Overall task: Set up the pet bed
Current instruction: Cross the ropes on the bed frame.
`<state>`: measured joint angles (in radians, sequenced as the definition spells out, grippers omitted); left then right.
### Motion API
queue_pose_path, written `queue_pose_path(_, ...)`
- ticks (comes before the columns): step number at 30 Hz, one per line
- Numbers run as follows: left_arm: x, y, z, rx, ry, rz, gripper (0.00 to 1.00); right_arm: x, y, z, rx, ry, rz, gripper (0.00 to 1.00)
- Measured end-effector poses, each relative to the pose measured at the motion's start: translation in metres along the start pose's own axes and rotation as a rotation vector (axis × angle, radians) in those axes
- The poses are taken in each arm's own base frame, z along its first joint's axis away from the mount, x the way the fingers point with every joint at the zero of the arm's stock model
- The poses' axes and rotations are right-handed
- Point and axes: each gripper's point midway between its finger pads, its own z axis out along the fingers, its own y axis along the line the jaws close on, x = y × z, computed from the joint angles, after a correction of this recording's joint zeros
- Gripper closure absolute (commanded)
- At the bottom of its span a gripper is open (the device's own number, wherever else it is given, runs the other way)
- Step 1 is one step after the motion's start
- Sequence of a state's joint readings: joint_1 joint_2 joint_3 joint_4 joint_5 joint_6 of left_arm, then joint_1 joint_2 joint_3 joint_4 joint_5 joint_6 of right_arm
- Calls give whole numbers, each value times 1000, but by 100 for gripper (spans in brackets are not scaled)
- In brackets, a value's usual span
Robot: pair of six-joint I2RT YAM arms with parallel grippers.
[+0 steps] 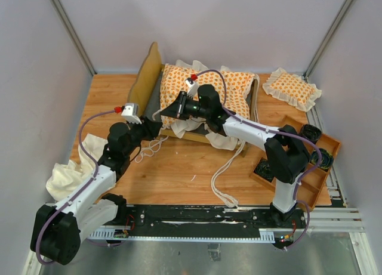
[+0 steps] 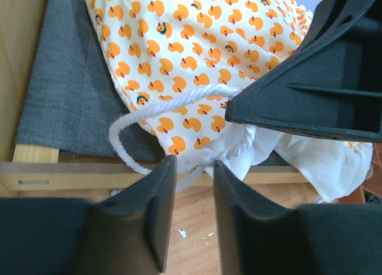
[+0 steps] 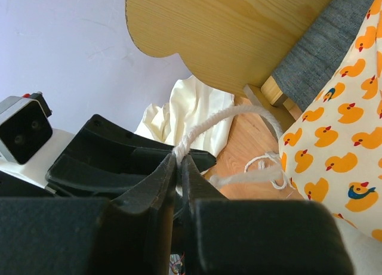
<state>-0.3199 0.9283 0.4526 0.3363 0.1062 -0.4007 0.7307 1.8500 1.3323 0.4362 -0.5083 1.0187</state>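
Wood in warm orange-brown planks forms the worktop [image 1: 179, 167]. It is closed in by pale lilac-grey walls [image 1: 239, 24], with a metal post [image 1: 70, 29] running up each far corner.

The pet bed sits at the far middle. Its light-wood bed frame [image 1: 152, 72], with a scalloped headboard, stands just beyond the left tool [image 1: 156, 127]. The duck-patterned cushion [image 1: 239, 84] lies on the frame's grey fabric base [image 2: 65, 90], directly ahead of both tools.

The right tool [image 3: 179, 158] has its fingers pressed together on a white tie string [image 3: 227, 115], which arcs from the tips across to the cushion's near corner. The left tool is right beside it, fingers a little apart. The string's loop and a bit of cream ruffle cross the gap at the tips, not visibly clamped.

A second string [image 1: 224, 179] trails loose over the bare wood behind the right tool. Well off to that tool's right, a small pillow [image 1: 292, 89] lies near the far corner, and a wooden tray [image 1: 307, 191] sits beside the arm. Behind the left tool, a cream cloth [image 1: 64, 179] is bunched at the worktop's left edge.
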Motion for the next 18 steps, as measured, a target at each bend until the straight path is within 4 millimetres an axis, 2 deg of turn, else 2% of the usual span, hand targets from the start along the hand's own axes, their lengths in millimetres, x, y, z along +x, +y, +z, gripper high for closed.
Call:
queue_pose_path(4, -4, -5, 0, 27, -12, 19, 44, -1, 2, -1, -2, -2, -2, 91)
queue_pose_path(9, -4, -10, 4, 62, -17, 39, 43, -3, 7, -3, -11, -11, -7, 91)
queue_pose_path(14, 13, -5, 12, 62, 37, 29, 44, -3, 13, -3, -23, -13, -12, 91)
queue_pose_path(16, 14, -5, 14, 66, 42, 22, 51, -2, 13, -3, -23, -12, -12, 91)
queue_pose_path(18, 13, -8, 14, 77, 36, 14, 69, -2, 14, -3, -24, -11, -12, 90)
